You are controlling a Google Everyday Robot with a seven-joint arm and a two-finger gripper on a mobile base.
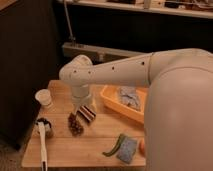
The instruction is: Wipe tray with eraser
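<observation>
The orange tray [113, 104] sits on the right half of the wooden table and holds a crumpled grey cloth [129, 96]. A dark block with a reddish stripe, which looks like the eraser [88, 114], lies on the table just left of the tray's near corner. My gripper [83, 108] hangs from the white arm right above this block. Whether it touches the block cannot be told.
A dark brown bunch like grapes [75, 125] lies left of the block. A white cup [45, 98] stands at the far left. A white-handled brush [42, 145] lies at the front left. A green pepper [114, 145] and a blue sponge [127, 150] lie at the front.
</observation>
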